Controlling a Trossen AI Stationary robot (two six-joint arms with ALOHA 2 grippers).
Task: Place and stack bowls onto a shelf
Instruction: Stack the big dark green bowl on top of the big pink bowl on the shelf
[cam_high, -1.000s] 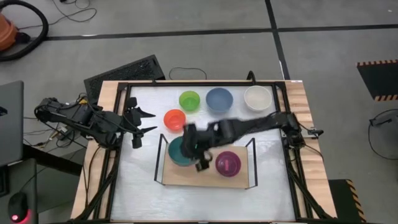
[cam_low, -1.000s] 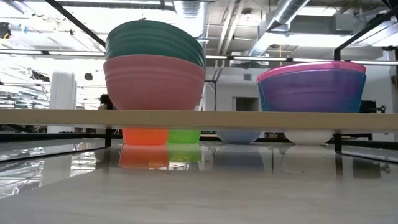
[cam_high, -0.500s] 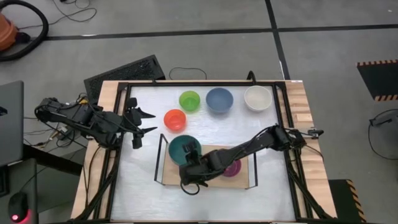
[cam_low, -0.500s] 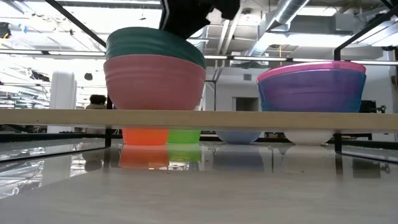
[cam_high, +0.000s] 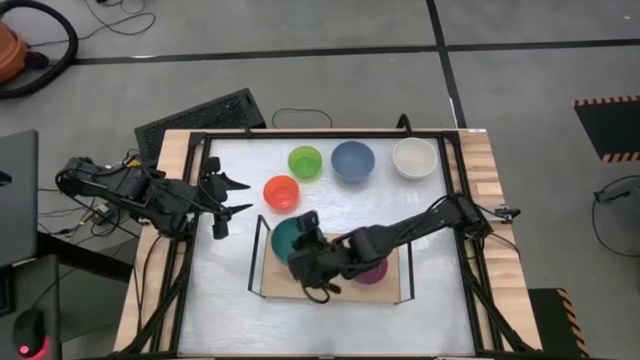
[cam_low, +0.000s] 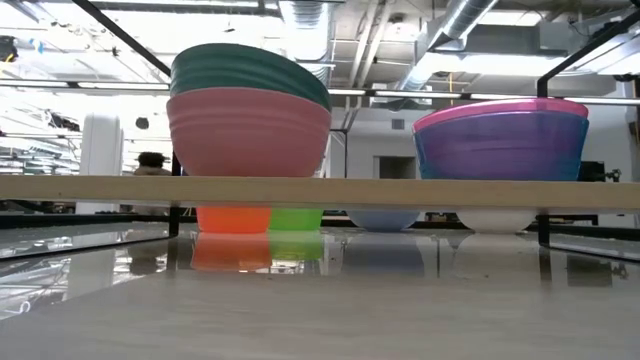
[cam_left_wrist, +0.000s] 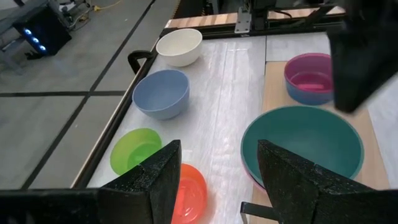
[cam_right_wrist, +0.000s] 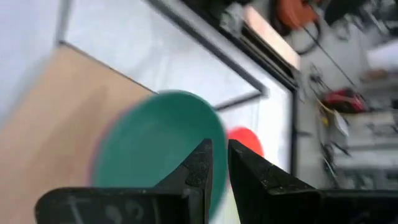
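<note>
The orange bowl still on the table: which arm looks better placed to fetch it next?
Probably the left. The left gripper hangs open just beside the orange bowl, with bare table between them. The right gripper is over the shelf near the teal bowl, its fingers nearly closed, so it would have to back away first.

The right gripper (cam_high: 308, 270) reaches far across toward the left, fingers nearly together, while the left gripper (cam_high: 228, 205) waits spread apart

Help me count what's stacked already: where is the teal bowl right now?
The teal bowl sits nested in a pink bowl at the shelf's left end in the high view, just below the orange bowl.
</note>
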